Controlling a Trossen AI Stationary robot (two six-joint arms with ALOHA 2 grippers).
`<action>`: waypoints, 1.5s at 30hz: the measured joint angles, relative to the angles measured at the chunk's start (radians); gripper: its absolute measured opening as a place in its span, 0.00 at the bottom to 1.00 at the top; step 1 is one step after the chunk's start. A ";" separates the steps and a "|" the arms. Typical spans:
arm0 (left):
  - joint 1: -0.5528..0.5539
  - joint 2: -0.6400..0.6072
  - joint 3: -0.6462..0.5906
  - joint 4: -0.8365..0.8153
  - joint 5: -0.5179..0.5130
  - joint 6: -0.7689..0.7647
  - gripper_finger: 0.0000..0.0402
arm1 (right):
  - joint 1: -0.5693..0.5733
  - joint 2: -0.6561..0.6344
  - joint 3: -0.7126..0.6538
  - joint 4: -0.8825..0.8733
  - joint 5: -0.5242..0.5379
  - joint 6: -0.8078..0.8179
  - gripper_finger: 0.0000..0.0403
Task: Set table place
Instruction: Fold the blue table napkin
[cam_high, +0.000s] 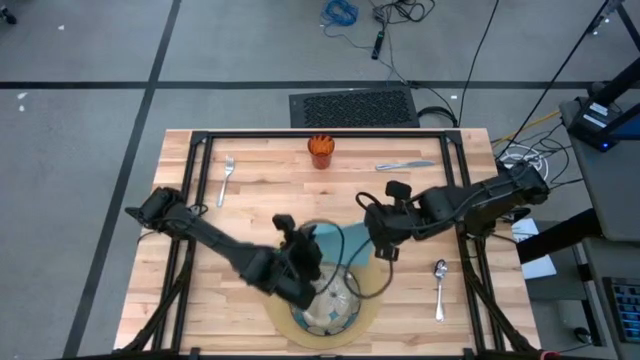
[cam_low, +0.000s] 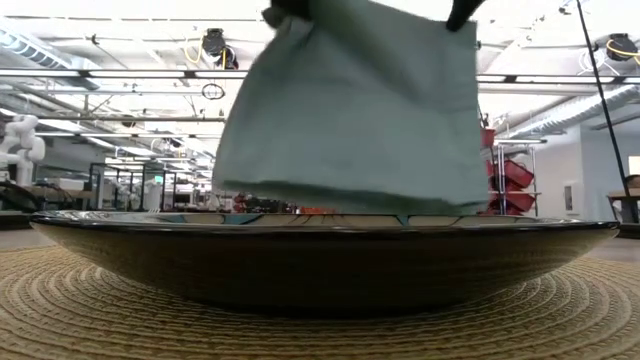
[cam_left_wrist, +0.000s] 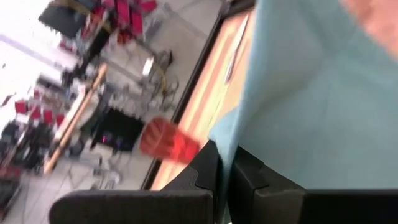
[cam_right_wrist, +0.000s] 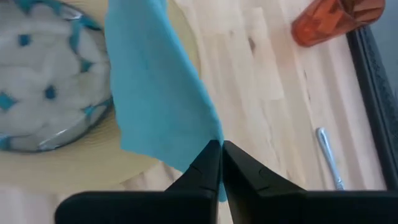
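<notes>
Napkin (cam_high: 330, 243) hung between my two grippers, a teal sheet held up over the dish (cam_high: 335, 308) and the tan mat (cam_high: 372, 300). My left gripper (cam_left_wrist: 225, 163) was clamped on one upper corner, fingers pressed together on the cloth. My right gripper (cam_right_wrist: 221, 155) pinched the other corner the same way, jaws closed tight with the fabric trailing from their tips. From table height the napkin's lower edge dangled just above the dish rim, not resting on it as far as I could tell.

To do this well, I judged, both corners needed to travel level and in step, keeping the cloth taut enough not to drag across the dish, then lowering it flat beside the mat.

Farther out on the table (cam_high: 260, 175), the fork (cam_high: 227, 179) lay to the left, the orange cup (cam_high: 320, 151) at the far edge, the knife (cam_high: 405, 165) beside it, the spoon (cam_high: 440, 287) right of the mat.
</notes>
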 joint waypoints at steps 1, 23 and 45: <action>0.015 0.000 0.000 -0.026 0.015 -0.020 0.00 | -0.016 0.000 -0.013 0.019 -0.001 -0.018 0.00; 0.317 0.001 -0.248 0.156 0.285 0.382 0.00 | -0.345 -0.001 -0.369 0.463 -0.124 -0.269 0.00; 0.455 0.001 -0.274 0.313 0.398 0.554 0.00 | -0.387 0.000 -0.530 0.668 -0.128 -0.237 0.00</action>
